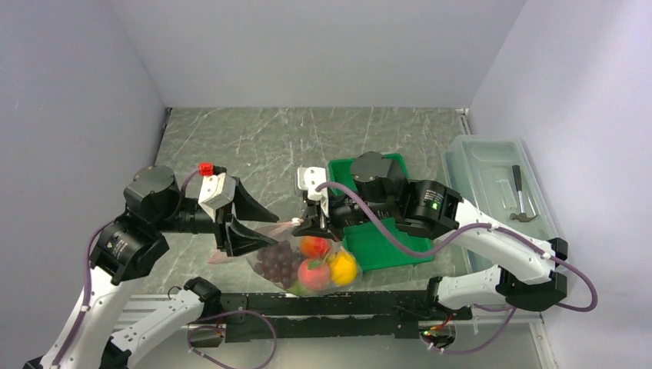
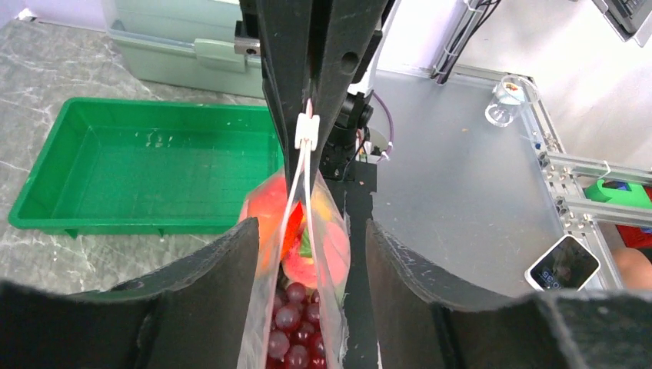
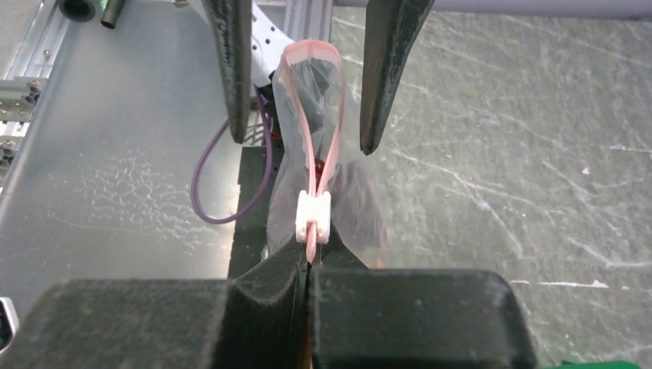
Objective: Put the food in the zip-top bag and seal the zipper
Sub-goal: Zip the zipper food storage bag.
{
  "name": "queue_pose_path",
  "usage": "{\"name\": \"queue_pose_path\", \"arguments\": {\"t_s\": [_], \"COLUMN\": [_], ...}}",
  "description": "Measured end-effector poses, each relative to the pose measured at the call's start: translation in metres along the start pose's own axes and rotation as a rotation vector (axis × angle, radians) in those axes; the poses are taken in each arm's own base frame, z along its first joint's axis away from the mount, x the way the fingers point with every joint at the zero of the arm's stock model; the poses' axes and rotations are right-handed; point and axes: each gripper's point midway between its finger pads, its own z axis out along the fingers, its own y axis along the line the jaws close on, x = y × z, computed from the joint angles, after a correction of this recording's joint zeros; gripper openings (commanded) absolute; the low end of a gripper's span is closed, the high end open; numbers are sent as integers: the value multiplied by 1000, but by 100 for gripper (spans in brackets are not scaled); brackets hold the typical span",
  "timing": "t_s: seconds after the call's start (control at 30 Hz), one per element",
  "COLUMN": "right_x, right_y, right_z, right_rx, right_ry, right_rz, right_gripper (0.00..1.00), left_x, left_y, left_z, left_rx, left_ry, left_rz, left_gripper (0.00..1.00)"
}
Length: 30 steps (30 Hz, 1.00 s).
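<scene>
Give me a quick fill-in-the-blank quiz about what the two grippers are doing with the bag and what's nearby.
1. The right gripper is shut on the zip-top bag's pink ____.
2. The left gripper is ____, one finger on each side of the bag.
3. The plastic tray is coloured ____.
4. The hammer lies in the clear ____.
Missing words: zipper, open, green, box.

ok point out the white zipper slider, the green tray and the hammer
white zipper slider [image 3: 314,217], right wrist view, middle of its white body
green tray [image 2: 146,165], left wrist view, bare floor
hammer [image 1: 519,188], top external view, on its handle
</scene>
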Motion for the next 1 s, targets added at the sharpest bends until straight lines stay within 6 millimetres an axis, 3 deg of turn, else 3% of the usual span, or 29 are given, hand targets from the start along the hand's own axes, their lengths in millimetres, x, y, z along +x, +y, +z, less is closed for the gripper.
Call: {"name": "queue_pose_path", "arguments": {"t_s": [0.1, 0.47, 1.0], "right_x": [7, 31, 31], "right_y": [0, 0, -8], "right_z": [2, 19, 26], "right_rx": [-2, -36, -24], "right_ry": [26, 144, 149], "right_rz": [19, 111, 182], "right_gripper": [0, 0, 0], "left_x": [-2, -9, -3], "left_y": [-2, 5, 12], "left_z": [-1, 7, 13], "left_rx": [3, 26, 30], "left_ry": [-7, -41, -27], "left_rz": [9, 30, -12], "left_gripper": [66, 66, 57]}}
